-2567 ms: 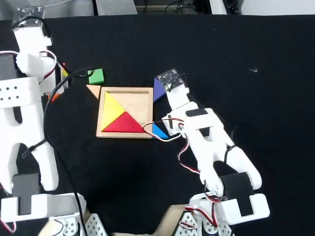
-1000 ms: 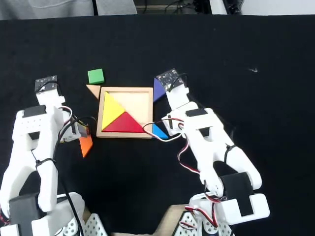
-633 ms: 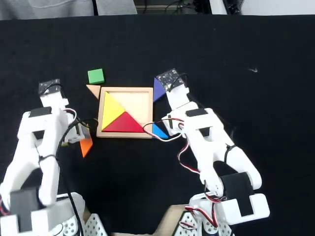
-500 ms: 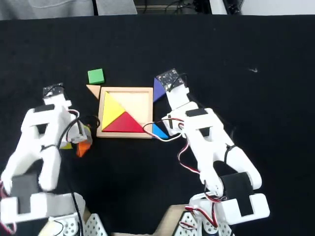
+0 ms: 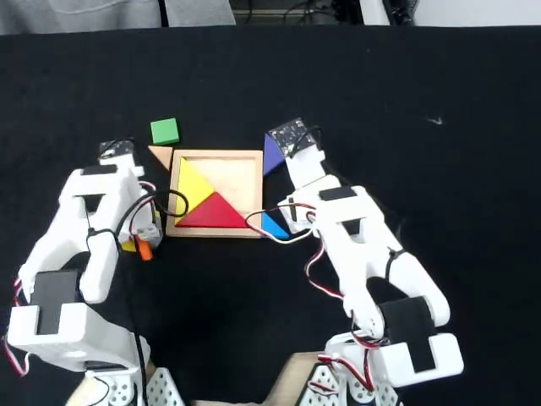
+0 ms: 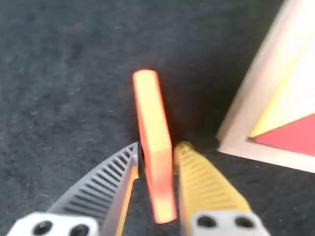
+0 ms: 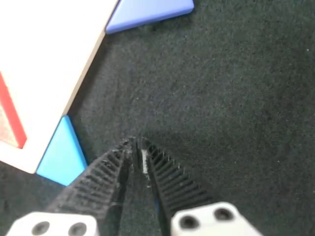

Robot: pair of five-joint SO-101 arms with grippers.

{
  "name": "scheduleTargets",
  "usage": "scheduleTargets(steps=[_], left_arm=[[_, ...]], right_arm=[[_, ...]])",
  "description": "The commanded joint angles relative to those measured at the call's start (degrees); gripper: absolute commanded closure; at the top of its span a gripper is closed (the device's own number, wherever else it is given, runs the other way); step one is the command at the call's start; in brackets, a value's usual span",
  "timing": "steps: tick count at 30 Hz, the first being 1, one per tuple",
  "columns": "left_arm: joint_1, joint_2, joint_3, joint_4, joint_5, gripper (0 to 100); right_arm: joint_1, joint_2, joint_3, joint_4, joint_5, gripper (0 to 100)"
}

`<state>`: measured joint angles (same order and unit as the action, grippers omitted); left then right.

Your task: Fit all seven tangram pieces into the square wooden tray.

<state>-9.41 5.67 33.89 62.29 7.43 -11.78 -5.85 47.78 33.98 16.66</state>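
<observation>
- Left pincer: clamped on the orange tangram piece, one grey jaw and one yellow jaw pressing its two broad faces. The piece stands on edge and projects forward past the jaw tips.
- From the high view, the left pincer sits low over the black desk with the orange tangram piece at its tip. Whether the piece touches the desk cannot be told.
- Square wooden tray: just beside the left pincer, on its yellow-jaw side. The tray's corner rim is close to the held piece but apart from it.
- Tray contents: a yellow triangle and a red triangle lie flat inside, touching along one edge. Bare wood shows in the remaining part.
- Right pincer: jaws drawn together to a very narrow slit with nothing between them, tips low over the desk.
- Light blue triangle: flat on the desk just beside the right pincer's tips, against the outer rim at the tray's corner.
- Dark blue triangle: farther ahead of the right pincer, lying by the same side of the tray.
- Green square and pale tan triangle: both well beyond the left pincer, off the tray's far corner. The tan triangle is next to the rim, and the green square lies a little farther out.
</observation>
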Motion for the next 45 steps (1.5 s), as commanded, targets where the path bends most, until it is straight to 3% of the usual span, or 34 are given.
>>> scheduleTargets(steps=[1,14,23,29,38,41,45], left_arm=[[2.2,-1.8,-2.2,-0.5,1.8,89],[-1.9,-12.2,-2.0,2.5,3.6,75],[-0.7,-0.4,-2.9,-3.0,-2.2,76],[-3.6,3.5,-8.0,-1.2,-5.3,83],[-7.3,3.3,-8.0,-0.9,-11.3,83],[-7.0,3.1,-8.0,0.5,-13.5,82],[-7.1,3.2,-9.1,0.0,-18.4,74]], right_arm=[[-0.6,-0.1,-1.0,-1.0,0.7,98.7],[-0.6,-0.1,-1.0,-1.0,0.7,98.7],[-0.6,-0.1,-1.0,-0.8,0.7,98.7],[-0.6,-0.1,-1.0,-0.8,0.7,98.7],[-0.6,-0.1,-1.0,-0.9,0.7,98.7],[-0.6,-0.1,-1.0,-0.9,0.7,98.7],[-0.6,-0.1,-1.0,-1.0,0.7,98.7]])
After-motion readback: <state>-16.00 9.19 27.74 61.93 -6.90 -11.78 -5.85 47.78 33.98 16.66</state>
